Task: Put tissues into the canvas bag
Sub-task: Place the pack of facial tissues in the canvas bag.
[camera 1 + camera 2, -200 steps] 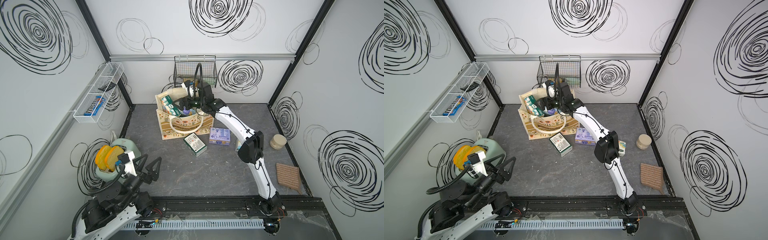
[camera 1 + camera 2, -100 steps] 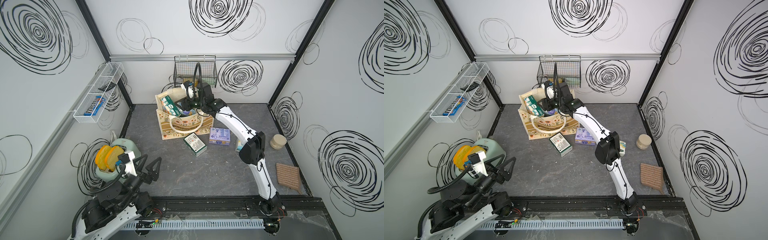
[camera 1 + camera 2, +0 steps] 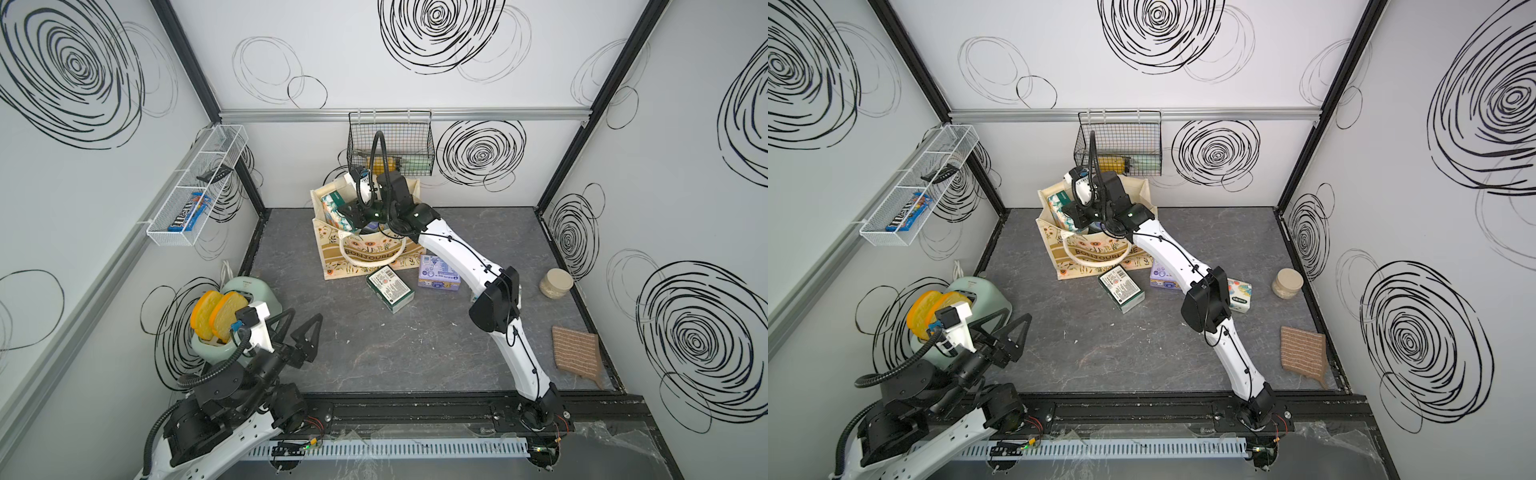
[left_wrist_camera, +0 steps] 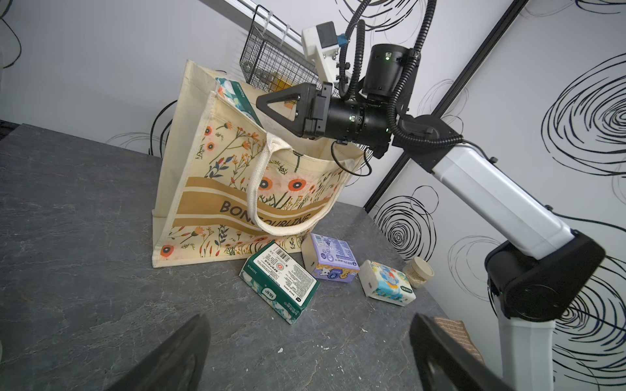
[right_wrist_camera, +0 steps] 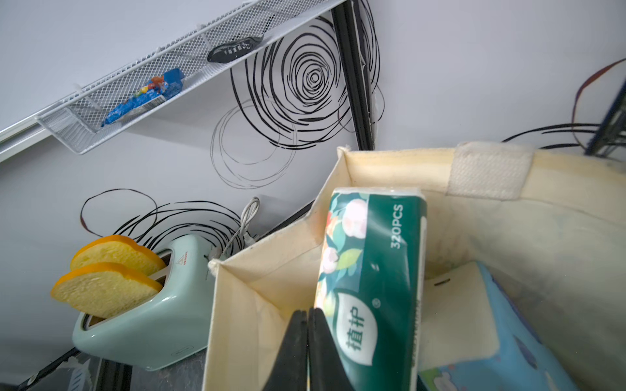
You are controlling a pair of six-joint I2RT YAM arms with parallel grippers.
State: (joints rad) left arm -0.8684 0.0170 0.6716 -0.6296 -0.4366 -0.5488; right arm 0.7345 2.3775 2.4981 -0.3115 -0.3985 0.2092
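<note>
My right end effector (image 5: 307,313) has clenched its jaws since a second ago, when they stood wide apart; the arm has barely shifted. The jaws now meet with nothing between them.

Nearest me, the left end effector (image 3: 305,318) hangs released, jaws spread wide and empty, high over the front of the worktop (image 3: 415,353), with the toaster (image 3: 245,291) just beside it.

Well ahead of it, three tissue packs lie loose on the worktop. The loose green pack (image 3: 390,288) is closest to it, the purple pack (image 3: 439,272) lies just beside that, and the elephant pack (image 4: 386,282) lies past the purple one, near the right arm's elbow. All three are outside the canvas bag (image 3: 365,253), below the right end effector and on my side of it.

The bag stands open directly under the right end effector, which is poised over its mouth. Inside, the standing green pack (image 5: 369,270) leans just beside the clenched jaws, its top poking above the rim. A light blue pack (image 5: 491,331) lies lower in the bag, on the far side of the green one from the jaws.

Behind the right end effector, the black wire basket (image 3: 390,141) hangs on the back wall.
</note>
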